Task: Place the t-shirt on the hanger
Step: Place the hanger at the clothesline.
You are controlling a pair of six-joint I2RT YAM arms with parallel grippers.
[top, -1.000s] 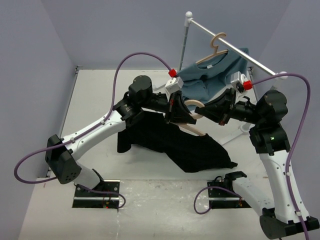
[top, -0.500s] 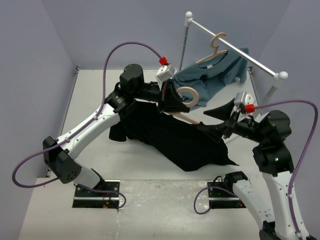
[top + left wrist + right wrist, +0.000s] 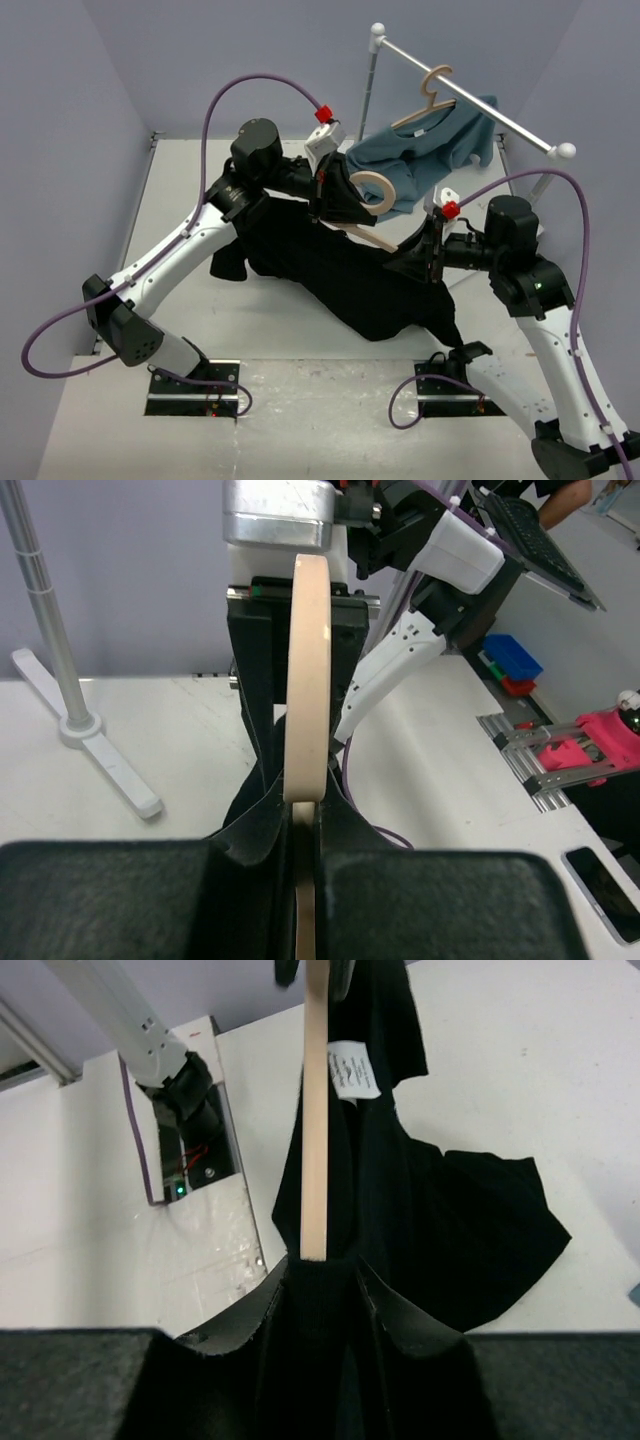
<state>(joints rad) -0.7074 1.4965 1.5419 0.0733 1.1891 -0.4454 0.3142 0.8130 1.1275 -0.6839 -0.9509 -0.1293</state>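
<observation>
The pale wooden hanger [image 3: 372,193] is held up over the table's middle, and its neck is pinched in my left gripper [image 3: 340,205], which is shut on it. In the left wrist view the curved hook [image 3: 306,670] rises straight out of the left gripper [image 3: 306,825]. The black t-shirt [image 3: 340,275] hangs from the hanger and trails onto the table. My right gripper [image 3: 415,258] is at the hanger's lower right end, its jaws closing on black fabric. In the right wrist view the hanger arm [image 3: 314,1110] runs into a ribbed black band of the t-shirt [image 3: 450,1210], which fills the right gripper [image 3: 325,1295].
A clothes rail [image 3: 470,95] on white posts stands at the back right. A second hanger [image 3: 436,92] on it carries a teal-blue shirt [image 3: 425,155], which hangs just behind the left gripper. The rail's foot [image 3: 85,735] shows in the left wrist view.
My right gripper left the hanger, opened and drew back right, then came in again and is closing on the shirt at the hanger's end. My left arm carried the hanger slightly back.
</observation>
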